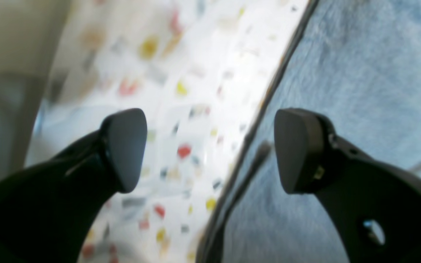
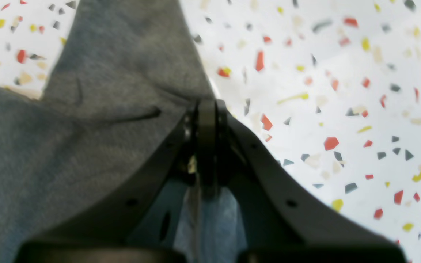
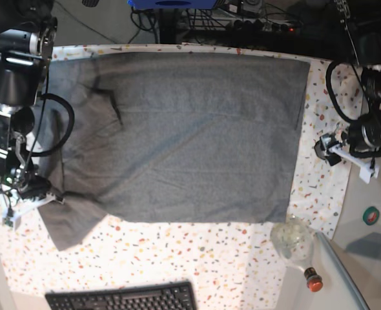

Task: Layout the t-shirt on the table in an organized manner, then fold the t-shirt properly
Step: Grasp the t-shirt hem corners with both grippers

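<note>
The grey t-shirt (image 3: 190, 135) lies spread flat over the speckled white table (image 3: 197, 258), with one sleeve pointing to the lower left. My right gripper (image 3: 43, 195), on the base view's left, is shut on that sleeve's edge. In the right wrist view the closed gripper (image 2: 207, 109) pinches the t-shirt fabric (image 2: 86, 128) where it meets the table (image 2: 323, 91). My left gripper (image 3: 323, 147) is beside the shirt's right edge. In the left wrist view it (image 1: 210, 149) is open, its jaws straddling the edge between the t-shirt (image 1: 360, 73) and the table (image 1: 181, 73).
A black keyboard (image 3: 123, 298) lies at the front edge. A clear bottle (image 3: 292, 236) with a red cap (image 3: 313, 279) lies at the front right corner. A green roll (image 3: 371, 215) sits off the table's right. Cables and equipment (image 3: 242, 19) line the back.
</note>
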You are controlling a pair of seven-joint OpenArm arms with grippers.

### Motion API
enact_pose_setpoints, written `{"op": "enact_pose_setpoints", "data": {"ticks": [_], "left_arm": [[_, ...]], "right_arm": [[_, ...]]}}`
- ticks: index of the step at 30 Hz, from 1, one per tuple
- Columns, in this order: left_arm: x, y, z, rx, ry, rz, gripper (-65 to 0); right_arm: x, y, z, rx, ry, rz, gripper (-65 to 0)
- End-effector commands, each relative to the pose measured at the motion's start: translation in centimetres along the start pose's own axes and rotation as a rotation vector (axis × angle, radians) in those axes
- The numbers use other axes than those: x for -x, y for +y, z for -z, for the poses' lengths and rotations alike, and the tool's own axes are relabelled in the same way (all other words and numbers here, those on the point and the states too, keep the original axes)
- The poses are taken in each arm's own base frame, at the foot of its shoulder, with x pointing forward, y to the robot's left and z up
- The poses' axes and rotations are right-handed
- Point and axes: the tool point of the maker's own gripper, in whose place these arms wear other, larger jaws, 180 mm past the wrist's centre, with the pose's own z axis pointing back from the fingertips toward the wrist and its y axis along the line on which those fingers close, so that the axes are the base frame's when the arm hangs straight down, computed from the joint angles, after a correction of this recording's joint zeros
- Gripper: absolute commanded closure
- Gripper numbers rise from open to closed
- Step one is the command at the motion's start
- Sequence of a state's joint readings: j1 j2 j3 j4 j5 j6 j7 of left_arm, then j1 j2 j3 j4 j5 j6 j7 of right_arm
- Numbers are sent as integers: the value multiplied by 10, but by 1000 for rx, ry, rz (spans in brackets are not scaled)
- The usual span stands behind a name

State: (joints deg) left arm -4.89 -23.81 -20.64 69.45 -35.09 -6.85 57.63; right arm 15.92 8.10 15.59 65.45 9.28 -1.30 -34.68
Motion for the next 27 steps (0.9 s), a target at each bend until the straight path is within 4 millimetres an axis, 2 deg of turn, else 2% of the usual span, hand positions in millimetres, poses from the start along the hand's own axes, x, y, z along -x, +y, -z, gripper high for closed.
{"op": "enact_pose_setpoints", "data": {"ticks": [1,5,10,12,17,21,23,27], "left_arm": [[-24,-7,1,-1,-32,40,-525],[-33,-31,34,2,-60,121,-517],[-10,-21,66,-40,14,117,-517],[-3,-31,72,-24,27,124,-517],[-1,-57,72,26,6,147,-515],[8,-63,74,41,15,148,-510],[9,-64,74,43,18,141,-462],[11,-67,75,49,20,144,-309]], "right_arm": [[-29,-2,-8,4,-74,2,0],[-29,-4,-18,5,-98,-14,0],[-22,-9,-23,14,-104,-21,0],[-19,-12,-23,20,-99,-26,0],[-12,-14,-23,23,-86,-29,0],[-9,-14,-23,24,-82,-30,0],[-9,-14,-23,24,-82,-30,0],[-9,-14,-23,24,-82,-30,0]]}}
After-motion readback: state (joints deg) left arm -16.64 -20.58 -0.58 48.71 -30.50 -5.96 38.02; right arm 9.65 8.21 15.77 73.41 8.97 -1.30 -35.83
